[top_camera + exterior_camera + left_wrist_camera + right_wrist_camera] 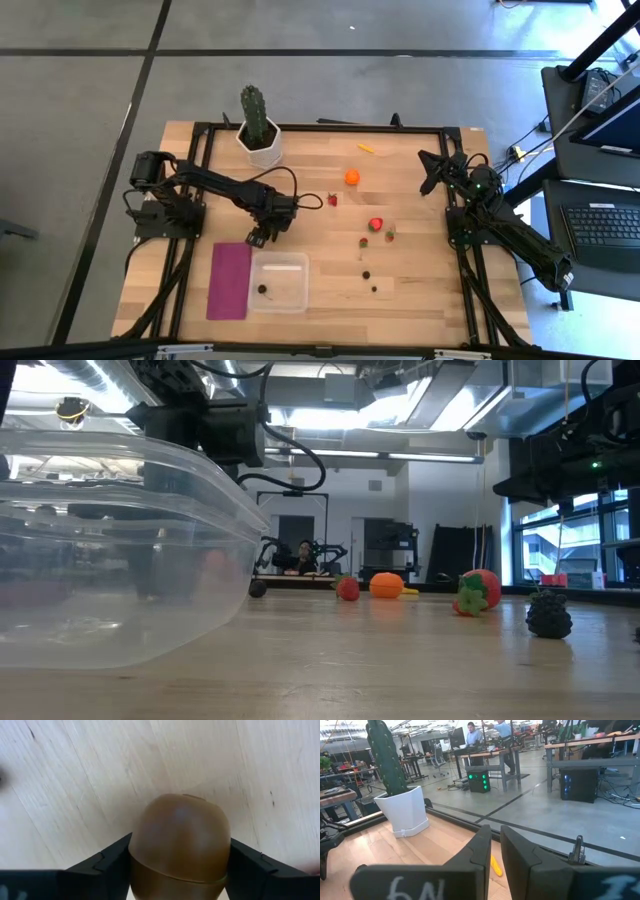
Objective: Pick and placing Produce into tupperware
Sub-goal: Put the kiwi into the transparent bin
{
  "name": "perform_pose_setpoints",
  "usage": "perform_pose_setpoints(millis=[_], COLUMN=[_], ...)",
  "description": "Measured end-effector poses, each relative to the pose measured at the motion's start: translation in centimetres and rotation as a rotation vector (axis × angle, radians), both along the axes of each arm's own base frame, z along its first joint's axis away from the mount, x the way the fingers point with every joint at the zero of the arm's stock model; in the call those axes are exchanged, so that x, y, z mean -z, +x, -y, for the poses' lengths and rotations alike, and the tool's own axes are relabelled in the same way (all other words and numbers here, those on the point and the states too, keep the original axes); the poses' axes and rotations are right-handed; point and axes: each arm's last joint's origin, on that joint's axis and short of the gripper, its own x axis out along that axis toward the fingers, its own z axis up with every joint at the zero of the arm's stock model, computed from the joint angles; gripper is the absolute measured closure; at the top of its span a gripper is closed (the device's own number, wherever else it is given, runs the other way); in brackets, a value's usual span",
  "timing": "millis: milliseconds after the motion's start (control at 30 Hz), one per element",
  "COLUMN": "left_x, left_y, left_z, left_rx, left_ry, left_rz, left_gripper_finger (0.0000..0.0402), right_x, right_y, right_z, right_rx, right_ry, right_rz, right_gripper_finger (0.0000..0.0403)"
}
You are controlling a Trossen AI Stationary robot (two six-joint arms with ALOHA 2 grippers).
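My left gripper (259, 237) is down just beyond the far rim of the clear tupperware (279, 282) and is shut on the brown kiwi (180, 837). One dark berry (262, 290) lies inside the tub. On the wood rest the orange ball (352, 177), strawberries (376, 224) (332, 199), more dark berries (366, 273) and the thin yellow piece (367, 148). My right gripper (430, 172) waits shut near the table's far right, holding nothing, with the yellow piece (496, 866) beyond its fingers. My left gripper pinches the kiwi between its two fingers, one finger (112, 862) on each long side (142, 855) of the fruit. The fingers point down at the table from above. The kiwi's rounded end (182, 802) sticks out past the fingertips, down at the wood.
A flat magenta rectangle (230, 280) lies against the tub's left side. A tall green cactus in a white pot (258, 128) stands at the far edge, left of centre. A black frame borders the tabletop. In the low view the tub wall (130, 560) fills the left foreground.
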Motion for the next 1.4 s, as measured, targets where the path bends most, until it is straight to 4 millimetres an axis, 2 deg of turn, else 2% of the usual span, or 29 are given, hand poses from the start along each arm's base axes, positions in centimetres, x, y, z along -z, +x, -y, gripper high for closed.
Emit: perform_pose_setpoints(millis=[233, 333, 567, 800, 900, 1000, 1267, 1400], left_x=[-0.1, -1.1, -6.4, -12.0, -13.9, -14.9, -14.9, -15.0], left_y=[-0.1, 0.1, 2.0, 4.2, 4.8, 5.0, 4.2, 3.9], left_z=[-0.1, -0.2, -0.8, 0.0, 0.9, 2.5, 7.9, 10.1], left_rx=[-0.002, -0.022, -0.101, -0.187, -0.222, -0.223, -0.171, -0.199], left_ry=[0.018, 0.06, 0.115, -0.028, -0.098, -0.116, -0.089, -0.081], left_rz=[-0.014, -0.061, -0.07, 0.069, 0.127, 0.149, 0.162, 0.202], left_gripper_finger=[0.0158, 0.016, 0.0159, 0.0158, 0.0157, 0.0157, 0.0157, 0.0157], right_x=[0.0, 0.0, 0.0, 0.0, 0.0, 0.0, 0.0, 0.0], right_y=[0.0, 0.0, 0.0, 0.0, 0.0, 0.0, 0.0, 0.0], right_z=[0.0, 0.0, 0.0, 0.0, 0.0, 0.0, 0.0, 0.0], right_rx=[0.0, 0.0, 0.0, 0.0, 0.0, 0.0, 0.0, 0.0], right_ry=[0.002, 0.001, 0.0, 0.0, 0.0, 0.002, 0.018, 0.017], right_rz=[0.002, 0.002, 0.0, 0.0, 0.0, 0.002, 0.018, 0.016], right_gripper_finger=[0.0357, 0.0357, 0.0357, 0.0357, 0.0357, 0.0357, 0.0357, 0.0357])
